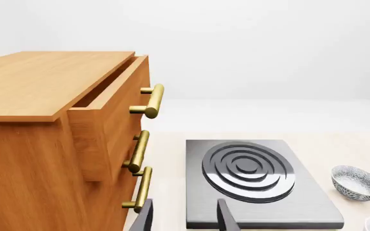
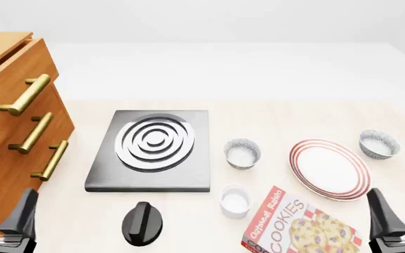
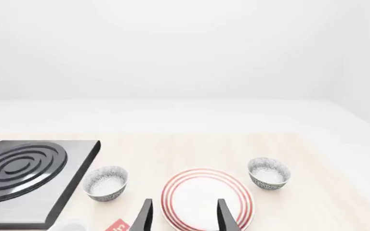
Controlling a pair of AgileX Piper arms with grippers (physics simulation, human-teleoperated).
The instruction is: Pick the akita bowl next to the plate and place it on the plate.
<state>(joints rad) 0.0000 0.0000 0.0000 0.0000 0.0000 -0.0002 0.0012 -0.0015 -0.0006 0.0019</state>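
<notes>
Your akita bowl [image 2: 379,144] sits on the counter [image 2: 259,113] at right of the front frame, just beside the plate's [image 2: 329,168] upper-right rim, apart from it. A look-alike bowl [image 2: 242,153] stands between plate and stove slab [image 2: 153,150]. Your right gripper [image 2: 399,213], lower right corner, is spread wide and empty; your left gripper [image 2: 4,211], lower left, likewise, beside the drawer cabinet [image 2: 12,132].

Speckled akita bowl [image 2: 379,144] upright just beyond the red-ringed white plate [image 2: 329,169], flat on the table.
</notes>
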